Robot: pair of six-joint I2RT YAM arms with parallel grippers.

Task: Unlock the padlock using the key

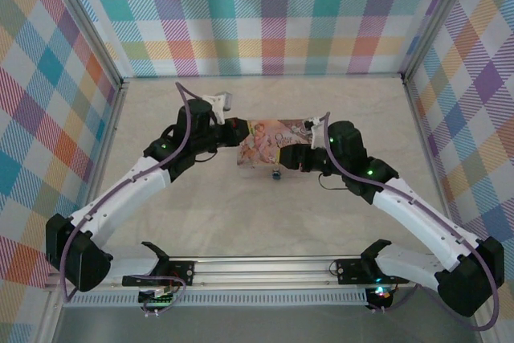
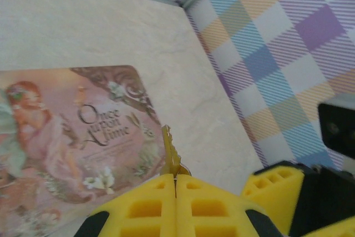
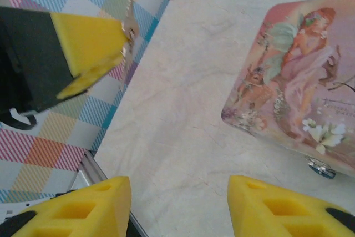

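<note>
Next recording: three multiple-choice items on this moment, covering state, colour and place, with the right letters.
1. What state is the key in? A. gripped by the left end effector B. lying loose C. inserted in the padlock
2. What colour are the fingers? A. red B. yellow C. blue
3. Where is the padlock? A. in the left end effector B. at the pink tin's edge C. on the tin's lid
Answers: 1 A, it sticks up from shut fingers; 2 B, yellow in both wrist views; 3 B, it sits at the tin's rim.
</note>
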